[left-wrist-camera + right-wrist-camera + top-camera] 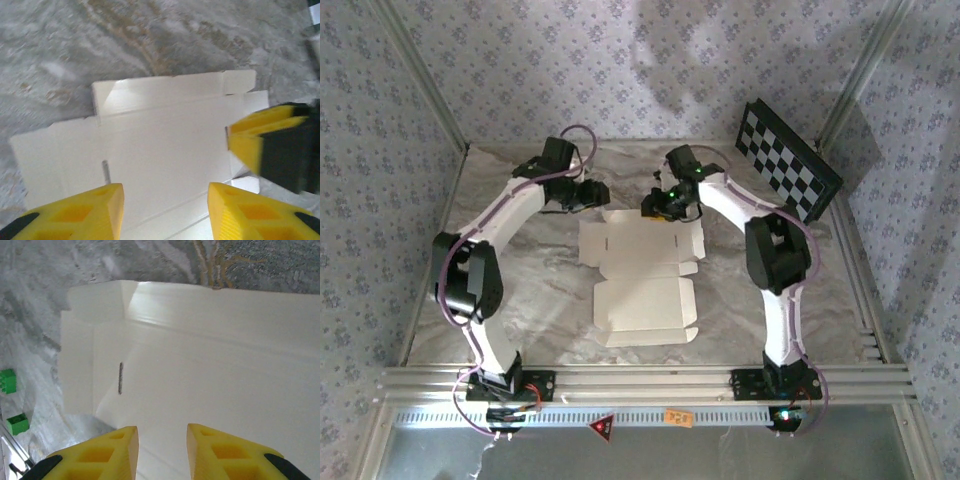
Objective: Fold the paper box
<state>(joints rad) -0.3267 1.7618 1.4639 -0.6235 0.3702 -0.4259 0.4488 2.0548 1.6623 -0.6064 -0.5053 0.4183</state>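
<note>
Top external: paper box flat, unfolded, cream-white inside up.

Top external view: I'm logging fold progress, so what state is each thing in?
paper box: unfolded, lying flat, cream side up.
left hand: open, empty, above the sheet.
right hand: open, empty, above the sheet.
checkerboard panel: propped at a tilt, far right.

No lettering can be read: the red triangular sticker and orange tag on the front rail are too small.
</note>
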